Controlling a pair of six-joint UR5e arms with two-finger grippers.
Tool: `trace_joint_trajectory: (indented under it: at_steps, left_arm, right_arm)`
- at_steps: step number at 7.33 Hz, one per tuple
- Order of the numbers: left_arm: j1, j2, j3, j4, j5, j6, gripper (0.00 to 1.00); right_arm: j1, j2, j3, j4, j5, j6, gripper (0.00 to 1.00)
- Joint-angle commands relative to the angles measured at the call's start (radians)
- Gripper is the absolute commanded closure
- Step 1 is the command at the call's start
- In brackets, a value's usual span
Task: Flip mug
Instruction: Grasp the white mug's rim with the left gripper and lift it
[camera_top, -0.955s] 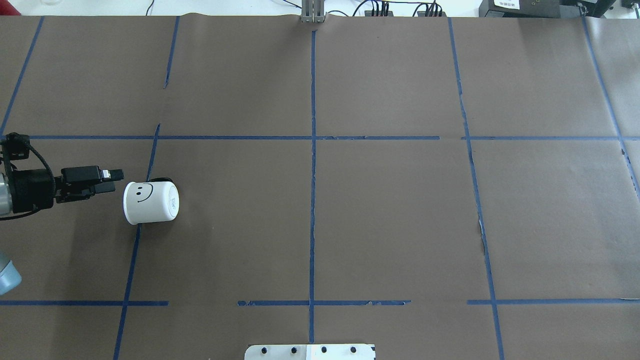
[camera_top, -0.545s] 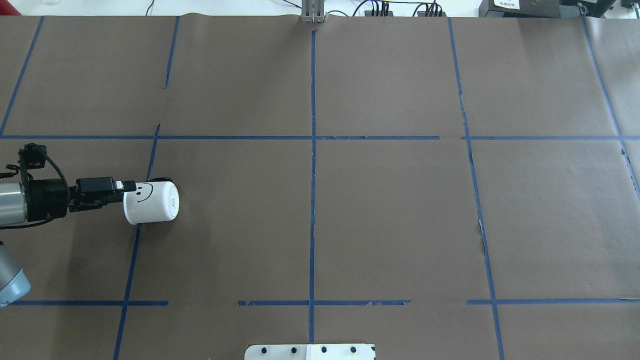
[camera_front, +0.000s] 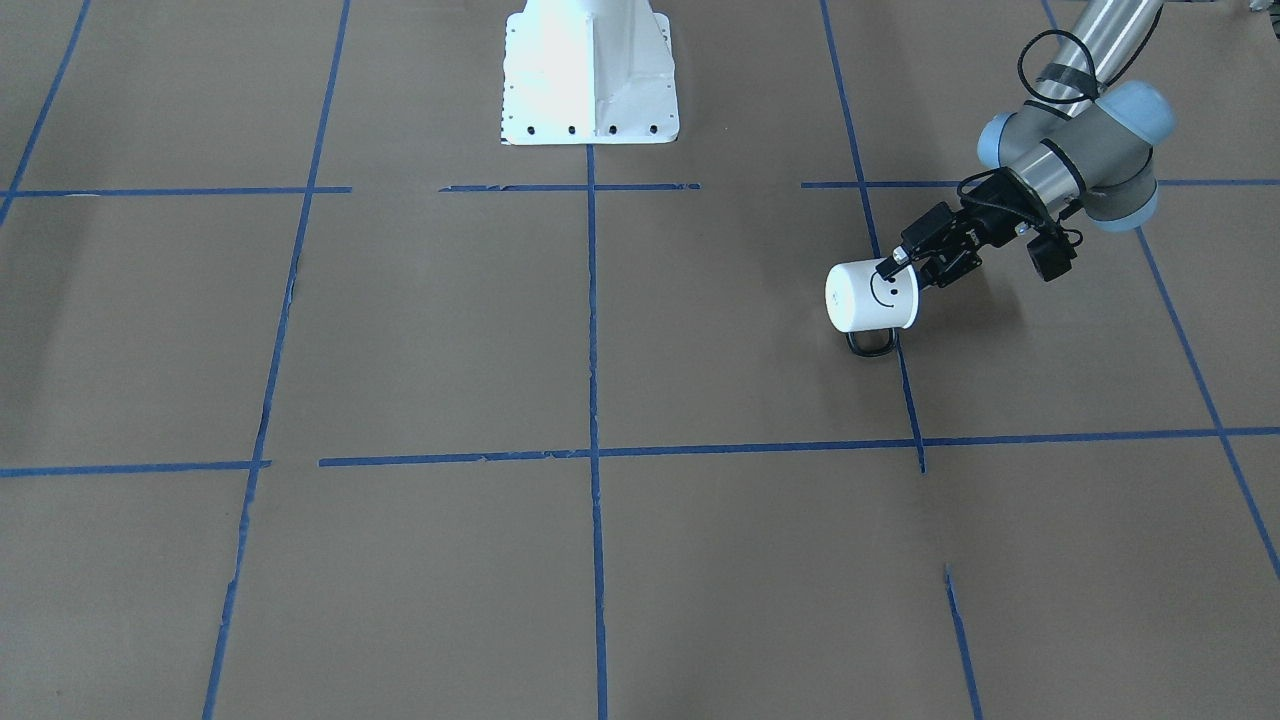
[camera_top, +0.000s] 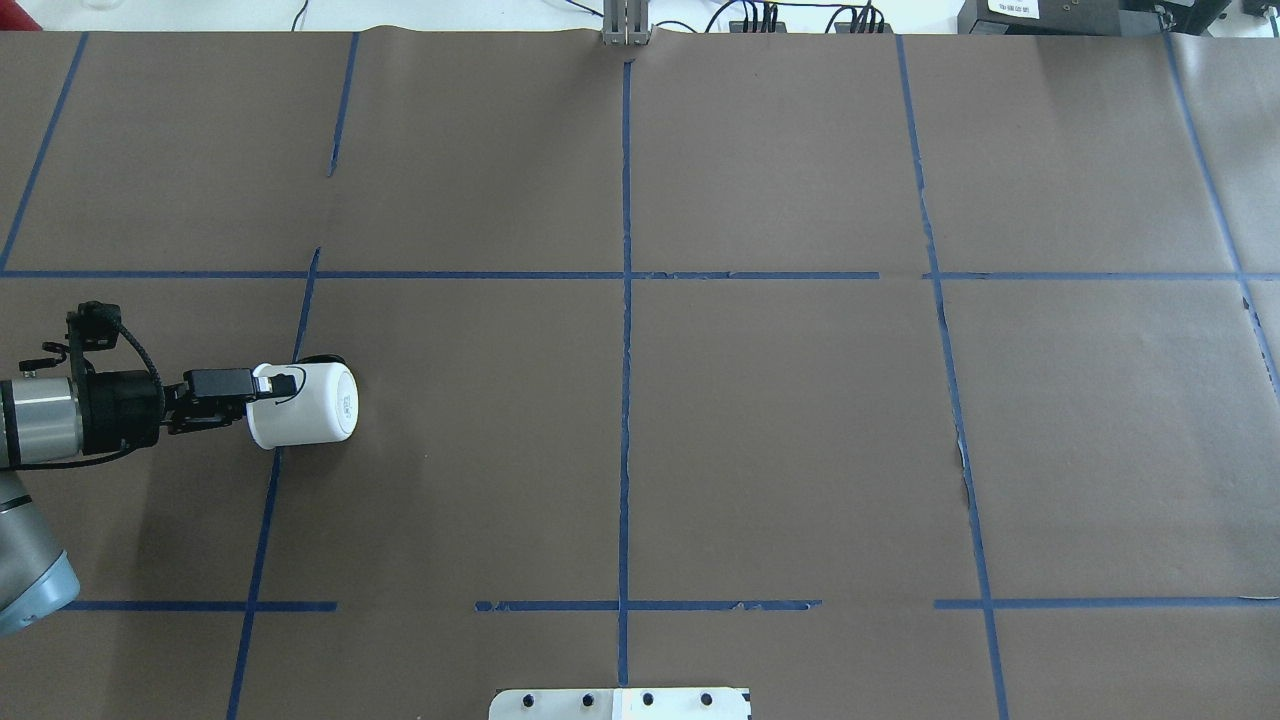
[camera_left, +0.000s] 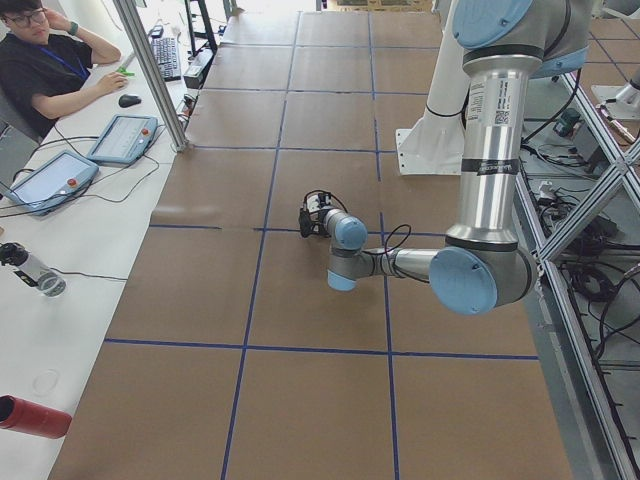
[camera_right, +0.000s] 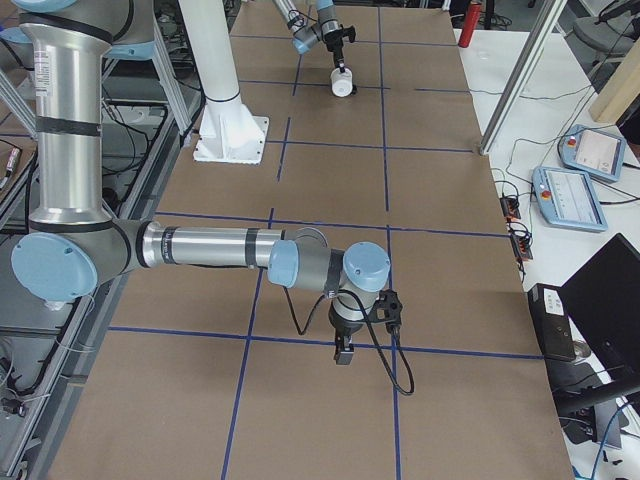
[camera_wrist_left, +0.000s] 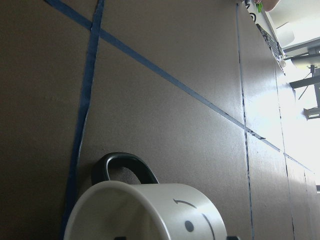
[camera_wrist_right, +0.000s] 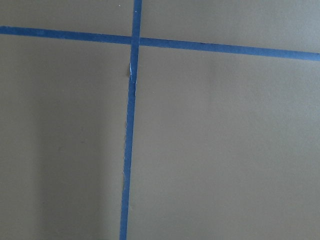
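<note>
The white mug (camera_top: 315, 412) with a black smiley lies on its side left of centre, its flat bottom facing the table's middle and its mouth facing my left gripper (camera_top: 272, 386). Its black handle (camera_front: 870, 343) rests on the table on the far side from the robot. The left gripper reaches in slanting downward at the mouth; one finger (camera_front: 892, 262) lies over the smiley on the upper wall, the other is hidden by the mug. The jaws look open around the rim. The left wrist view shows the mug (camera_wrist_left: 150, 210) very close. My right gripper (camera_right: 343, 352) hangs low over bare table; I cannot tell its state.
Brown paper with blue tape lines (camera_top: 626, 300) covers the table. The white robot base (camera_front: 590, 70) stands at the near edge. An operator (camera_left: 45, 65) and tablets sit at a side desk beyond the far edge.
My left gripper has moved right, from a short gap beside the mug to over its rim, its upper finger now covering part of the smiley. The mug has not moved.
</note>
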Motion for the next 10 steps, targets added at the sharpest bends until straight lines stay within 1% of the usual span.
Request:
trace_joint_trajectory:
  at_steps: [1, 2, 3, 4, 6, 7, 8, 9, 10]
  left_arm:
    - [0.005, -0.006, 0.0, -0.035, 0.002, -0.027, 0.88]
    - [0.005, -0.006, -0.005, -0.038, 0.002, -0.028, 1.0]
    - [0.005, -0.006, -0.017, -0.055, 0.002, -0.029, 1.0]
    - [0.005, -0.006, -0.054, -0.063, -0.002, -0.032, 1.0]
    - [0.0, 0.005, -0.12, -0.039, -0.006, -0.032, 1.0]
    - [-0.004, 0.006, -0.211, 0.113, -0.006, -0.032, 1.0]
    - [-0.004, -0.007, -0.344, 0.405, -0.003, -0.029, 1.0]
    - [-0.004, -0.08, -0.452, 0.719, -0.001, -0.024, 1.0]
    - [0.0, -0.193, -0.468, 0.946, 0.004, -0.021, 1.0]
  right_arm:
    - [0.0, -0.001, 0.0, 0.0, 0.0, 0.0, 0.0]
    - [0.0, -0.001, 0.0, 0.0, 0.0, 0.0, 0.0]
    - [0.0, -0.001, 0.0, 0.0, 0.0, 0.0, 0.0]
    - [0.0, -0.001, 0.0, 0.0, 0.0, 0.0, 0.0]
    - [0.0, 0.001, 0.0, 0.0, 0.0, 0.0, 0.0]
    - [0.0, 0.001, 0.0, 0.0, 0.0, 0.0, 0.0]
    - [0.0, 0.0, 0.0, 0.0, 0.0, 0.0, 0.0]
    - [0.0, 0.001, 0.0, 0.0, 0.0, 0.0, 0.0]
    - [0.0, 0.001, 0.0, 0.0, 0.0, 0.0, 0.0]
